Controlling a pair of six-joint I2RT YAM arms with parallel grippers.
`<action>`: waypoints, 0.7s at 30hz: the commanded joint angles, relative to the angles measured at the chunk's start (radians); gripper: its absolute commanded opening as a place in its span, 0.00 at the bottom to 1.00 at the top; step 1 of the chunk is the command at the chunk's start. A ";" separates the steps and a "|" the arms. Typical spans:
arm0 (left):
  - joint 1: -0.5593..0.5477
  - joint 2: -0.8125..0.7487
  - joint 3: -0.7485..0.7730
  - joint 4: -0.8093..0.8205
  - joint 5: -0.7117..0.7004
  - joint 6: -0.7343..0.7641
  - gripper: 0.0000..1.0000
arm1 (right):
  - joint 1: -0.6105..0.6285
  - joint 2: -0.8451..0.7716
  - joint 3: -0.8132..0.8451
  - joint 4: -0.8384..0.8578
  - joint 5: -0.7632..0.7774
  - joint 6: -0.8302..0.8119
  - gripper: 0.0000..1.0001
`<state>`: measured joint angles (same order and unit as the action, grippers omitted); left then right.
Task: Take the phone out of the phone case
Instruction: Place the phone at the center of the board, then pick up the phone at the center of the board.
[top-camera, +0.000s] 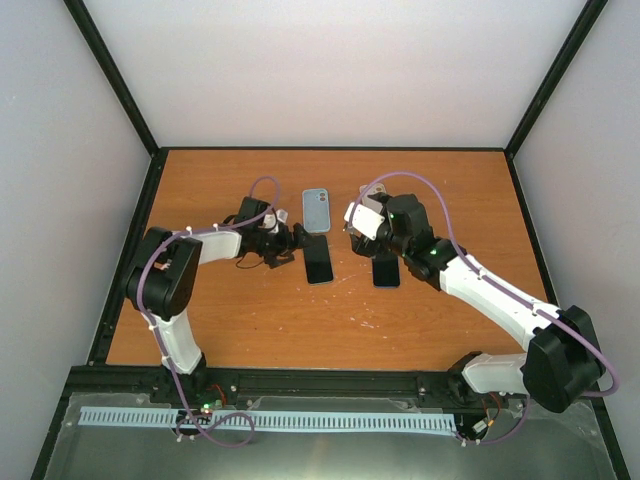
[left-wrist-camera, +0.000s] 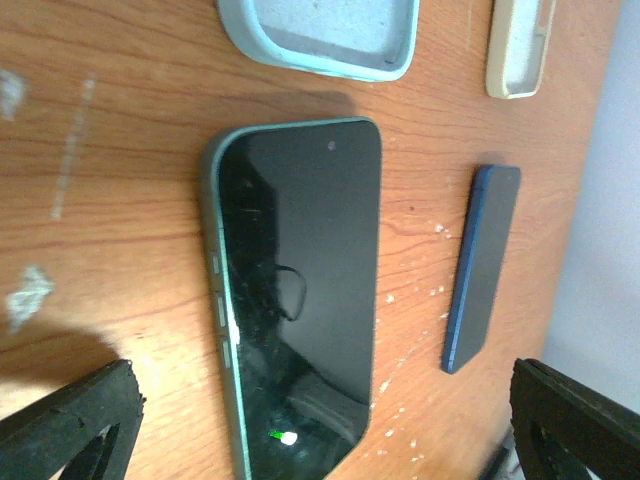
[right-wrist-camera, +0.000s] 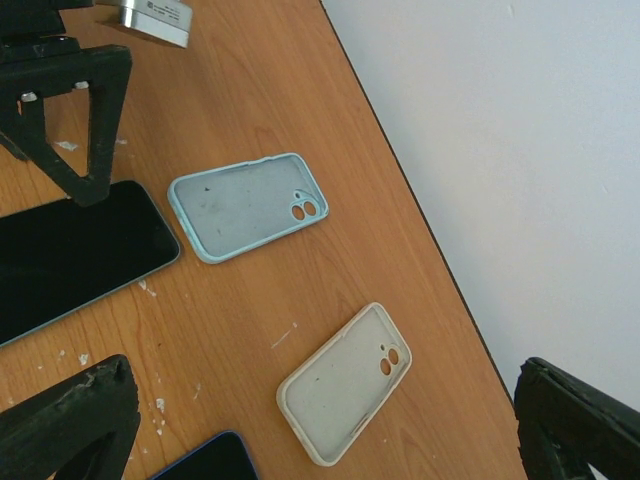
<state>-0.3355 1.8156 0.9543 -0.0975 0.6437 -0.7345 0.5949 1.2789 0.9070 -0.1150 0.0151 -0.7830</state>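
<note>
A dark-screened phone (left-wrist-camera: 300, 290) with a green edge lies bare and flat on the wooden table (top-camera: 300, 320). My left gripper (left-wrist-camera: 322, 378) hovers just left of its upper end, open and not touching it. Just beyond the phone lies the light-blue phone case (left-wrist-camera: 320, 40), empty and inside up. The top view shows the phone (top-camera: 319, 260), the case (top-camera: 317, 208) and the left gripper (top-camera: 290, 245) beside them. My right gripper (right-wrist-camera: 325, 368) is open above a cream case (right-wrist-camera: 345, 385), holding nothing.
A blue phone (top-camera: 386, 270) lies bare to the right of the green one, partly under the right arm. The cream case is empty too. The table's right edge (right-wrist-camera: 420, 210) meets a white wall. Black frame posts (top-camera: 115, 80) stand at the back corners.
</note>
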 joint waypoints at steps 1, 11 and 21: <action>0.073 -0.065 0.069 -0.149 -0.095 0.176 1.00 | -0.008 0.016 0.066 -0.043 -0.003 0.062 1.00; 0.325 -0.166 0.233 -0.397 -0.098 0.592 1.00 | -0.010 0.025 0.171 -0.176 -0.091 0.110 1.00; 0.549 -0.242 0.255 -0.697 -0.155 1.086 1.00 | -0.014 0.109 0.327 -0.358 -0.262 0.182 1.00</action>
<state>0.1249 1.6157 1.1915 -0.6075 0.5323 0.0639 0.5892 1.3529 1.1694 -0.3717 -0.1452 -0.6468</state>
